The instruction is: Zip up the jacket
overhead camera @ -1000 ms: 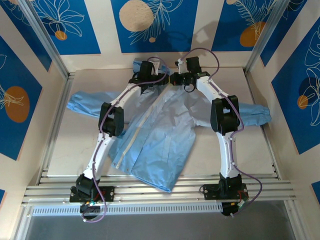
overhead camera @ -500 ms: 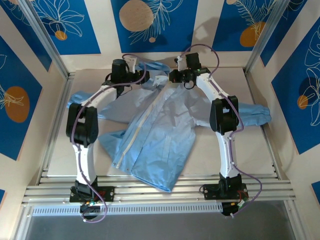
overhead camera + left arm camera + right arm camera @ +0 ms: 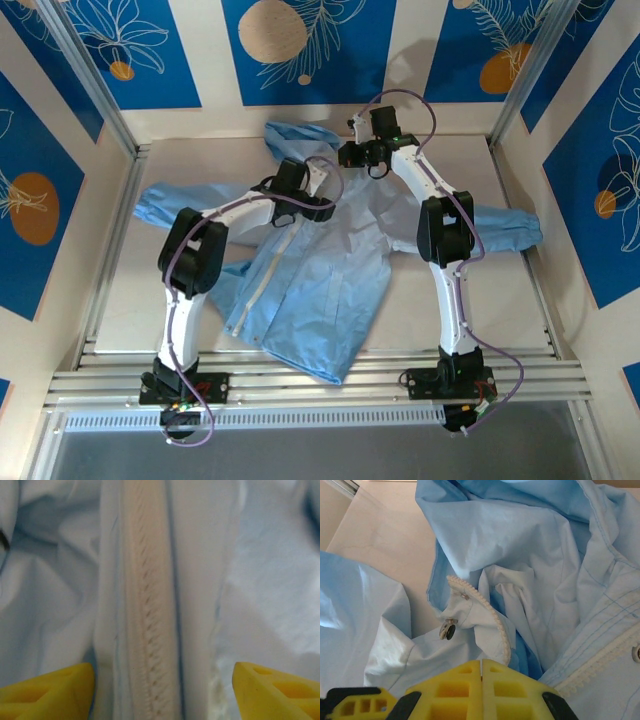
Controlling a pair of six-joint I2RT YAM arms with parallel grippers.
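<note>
The left end effector (image 3: 318,208) has swung back from the hood side and now hangs over the chest of the jacket (image 3: 330,270), which lies spread on the surface (image 3: 135,290) beneath both arms. Its 2 fingers stand released and wide apart. The whitish zipper strip (image 3: 147,605) runs straight ahead between them, probably lined up for a pinch. The right end effector (image 3: 482,672) is clenched, with the collar's folded zipper end (image 3: 486,611) just ahead of it. Whether it pinches fabric I cannot tell, though it likely anchors the top.
</note>
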